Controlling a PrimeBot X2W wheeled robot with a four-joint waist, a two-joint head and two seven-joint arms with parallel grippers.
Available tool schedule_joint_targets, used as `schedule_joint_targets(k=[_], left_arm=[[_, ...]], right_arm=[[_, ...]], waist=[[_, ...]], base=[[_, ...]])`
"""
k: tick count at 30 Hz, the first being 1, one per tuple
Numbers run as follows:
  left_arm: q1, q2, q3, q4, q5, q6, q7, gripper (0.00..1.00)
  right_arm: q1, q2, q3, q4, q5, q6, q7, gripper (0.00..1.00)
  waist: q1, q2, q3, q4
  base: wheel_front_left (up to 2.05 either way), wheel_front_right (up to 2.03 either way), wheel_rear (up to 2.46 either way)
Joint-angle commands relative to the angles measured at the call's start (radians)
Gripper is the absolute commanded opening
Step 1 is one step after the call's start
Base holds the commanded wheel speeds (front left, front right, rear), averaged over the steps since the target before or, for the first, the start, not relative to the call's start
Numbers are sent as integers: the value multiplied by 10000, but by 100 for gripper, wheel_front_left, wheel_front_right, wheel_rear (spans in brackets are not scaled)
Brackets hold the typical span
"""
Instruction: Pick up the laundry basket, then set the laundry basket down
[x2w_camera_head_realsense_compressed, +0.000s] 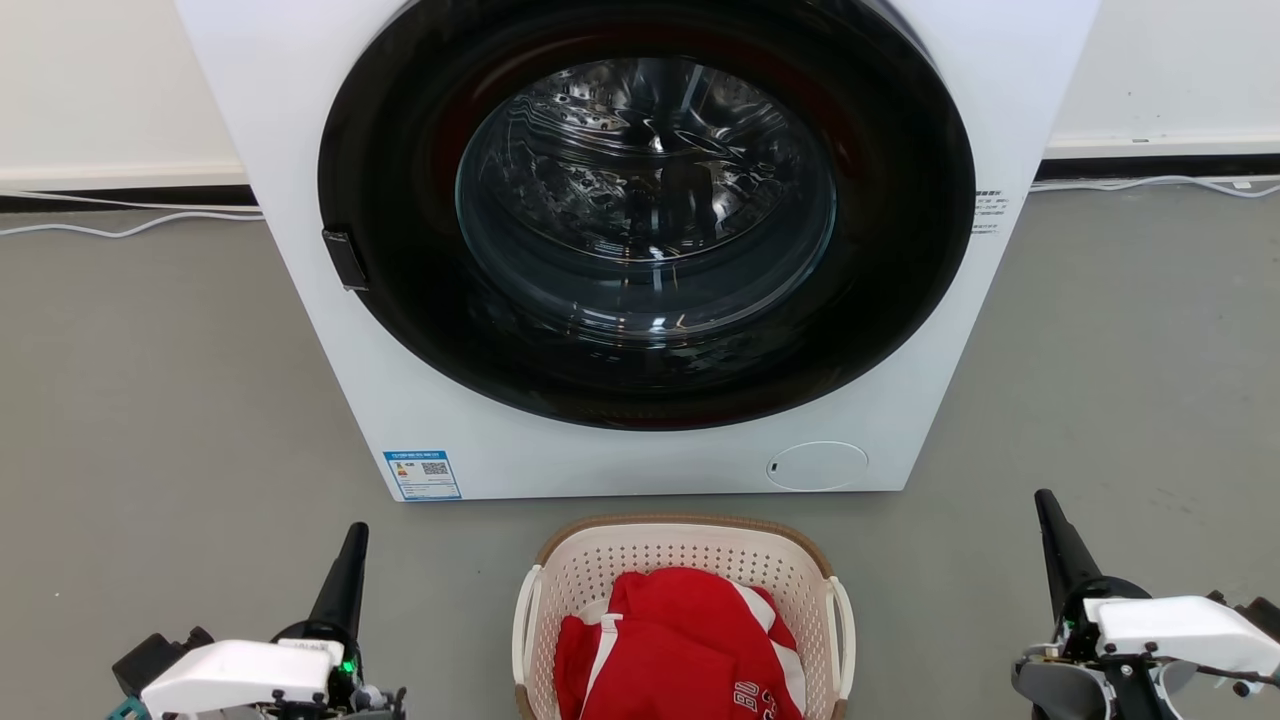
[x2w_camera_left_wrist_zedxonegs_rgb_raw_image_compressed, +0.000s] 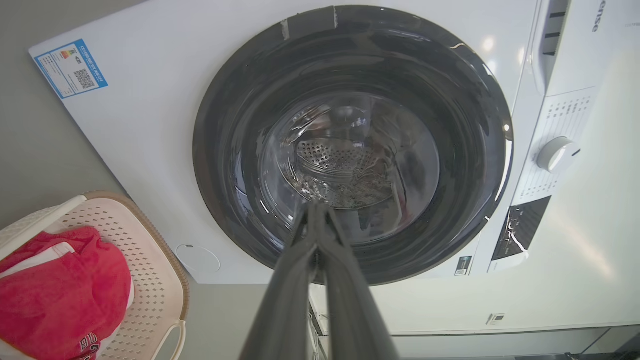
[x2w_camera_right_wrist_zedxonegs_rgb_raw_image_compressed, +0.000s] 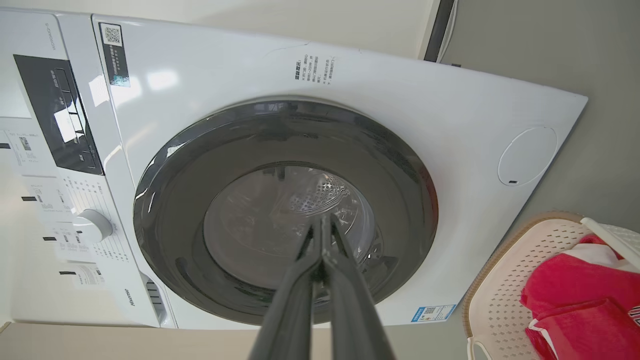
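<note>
Left gripper (x2w_camera_head_realsense_compressed: 352, 535) and right gripper (x2w_camera_head_realsense_compressed: 1045, 500) sit closed, empty, in the lower corners; cream-white perforated plastic laundry basket (x2w_camera_head_realsense_compressed: 690, 548), brown-rimmed, bottom centre, wants a level lift by both white loop handles (x2w_camera_head_realsense_compressed: 845, 625).

At the bottom centre of the head view, the laundry basket (x2w_camera_head_realsense_compressed: 690, 548) is showing cream-white walls dotted with a grid of small holes, and a brown woven-look band is running round its rim. The garment (x2w_camera_head_realsense_compressed: 680, 640) inside is showing red with white stripes. Above, the washer (x2w_camera_head_realsense_compressed: 290, 200) is showing white, its door ring (x2w_camera_head_realsense_compressed: 400, 300) glossy black, its label (x2w_camera_head_realsense_compressed: 422, 475) blue. The floor (x2w_camera_head_realsense_compressed: 150, 400) is lying plain grey.
</note>
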Motion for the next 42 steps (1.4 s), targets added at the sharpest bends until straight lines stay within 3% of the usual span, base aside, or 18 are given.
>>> schedule_joint_targets(k=[1,14,42], left_arm=[[-566,118,313,-215,-281,-105,112,0],[-656,131,541,-209,-1635,-149,494,0],[-658,131,544,-211,-1662,-150,500,0]], right_arm=[[-256,-23,140,-382,310,65,119,0],[-252,12,-12,-468,1691,73,500,0],[-252,13,-14,-470,1719,73,506,0]], waist=[[0,0,0,2],[0,0,-4,24],[0,0,-4,24]], base=[[0,0,0],[0,0,0],[0,0,0]])
